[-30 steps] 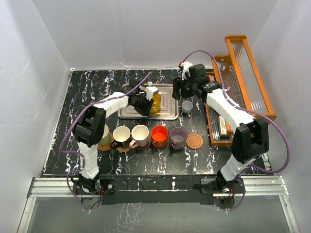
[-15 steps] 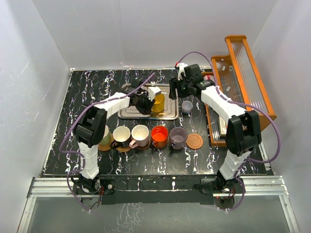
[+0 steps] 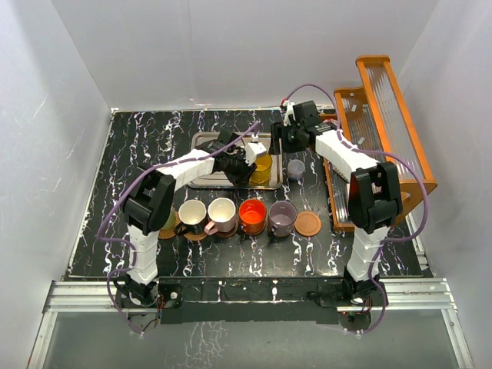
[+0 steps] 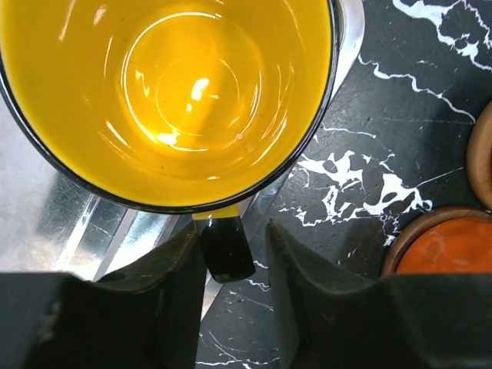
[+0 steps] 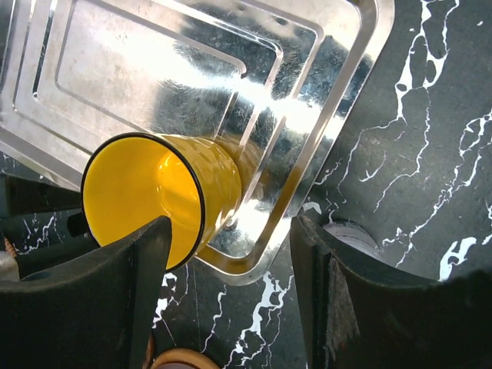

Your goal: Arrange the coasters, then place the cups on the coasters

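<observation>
The yellow-orange cup (image 3: 263, 165) (image 4: 184, 92) (image 5: 154, 200) stands at the near right corner of the steel tray (image 3: 215, 181). My left gripper (image 3: 252, 161) (image 4: 231, 238) is open around the cup's black handle (image 4: 224, 246). The handle lies against one finger, with a gap to the other. My right gripper (image 3: 286, 142) (image 5: 231, 231) hangs open over the tray's corner, holding nothing. In front stand the black (image 3: 192, 214), pink (image 3: 221, 213), red-orange (image 3: 252, 214) and purple-grey (image 3: 282, 217) cups in a row on coasters. The cream-yellow cup (image 3: 166, 219) is half hidden by my left arm. One bare coaster (image 3: 308, 224) ends the row.
A small grey lidded jar (image 3: 295, 167) (image 5: 350, 234) stands just right of the tray, close to my right finger. An orange wooden rack (image 3: 384, 115) fills the right side of the table. White walls enclose the table on three sides.
My left gripper carried the yellow-orange cup rightward across the tray, and its jaws have loosened around the handle. The right gripper came down, toward the tray's corner.
</observation>
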You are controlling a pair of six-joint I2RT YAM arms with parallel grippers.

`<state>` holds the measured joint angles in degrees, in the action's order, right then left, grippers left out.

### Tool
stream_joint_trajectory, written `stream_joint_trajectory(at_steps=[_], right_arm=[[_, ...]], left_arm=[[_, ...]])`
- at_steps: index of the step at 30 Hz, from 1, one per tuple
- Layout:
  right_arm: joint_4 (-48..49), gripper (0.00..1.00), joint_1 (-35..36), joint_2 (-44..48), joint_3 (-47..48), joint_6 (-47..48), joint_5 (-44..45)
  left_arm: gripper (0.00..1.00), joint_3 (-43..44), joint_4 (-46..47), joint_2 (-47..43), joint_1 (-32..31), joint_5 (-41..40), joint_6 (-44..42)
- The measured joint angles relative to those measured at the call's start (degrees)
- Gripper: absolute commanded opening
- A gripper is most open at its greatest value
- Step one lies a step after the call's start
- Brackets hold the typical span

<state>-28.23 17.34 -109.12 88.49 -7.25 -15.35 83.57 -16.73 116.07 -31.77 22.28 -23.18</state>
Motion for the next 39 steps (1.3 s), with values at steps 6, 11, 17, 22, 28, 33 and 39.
stream_joint_trajectory(at_steps=[6, 11, 17, 22, 28, 33, 39], right_arm=[[-0.3, 0.56, 0.0, -2.4, 2.5, -0.4, -1.7], [-0.7, 0.55, 0.0, -4.5, 4.3, -0.4, -2.9], [-2.2, 0.55, 0.1, -6.4, 4.9, -0.3, -3.3], [-3.7, 0.55, 0.5, -6.6, 5.6, 0.5, -3.7], [-4.5, 0.54, 1.5, -6.8, 7.3, 1.7, -3.6], [-4.9, 0.54, 2.2, -8.4, 8.7, 2.8, -3.0], [-6.7, 0.53, 2.5, -10.3, 8.9, 3.8, -2.0]], left_arm=[[0.57, 0.0, 0.2, 0.0, -0.3, -0.2, 0.2], [0.71, 0.2, -0.1, 0.0, -0.3, -1.6, 0.2], [0.84, -0.9, 0.7, -1.3, -0.3, -4.6, -0.1], [0.99, -1.3, 1.4, -4.2, -0.3, -6.6, -0.5], [0.99, -1.3, 1.9, -7.6, -0.3, -7.6, -1.4], [0.99, -1.3, 1.7, -9.0, -0.3, -9.6, -2.1], [0.99, -1.3, 0.7, -10.1, -0.3, -12.1, -4.3]])
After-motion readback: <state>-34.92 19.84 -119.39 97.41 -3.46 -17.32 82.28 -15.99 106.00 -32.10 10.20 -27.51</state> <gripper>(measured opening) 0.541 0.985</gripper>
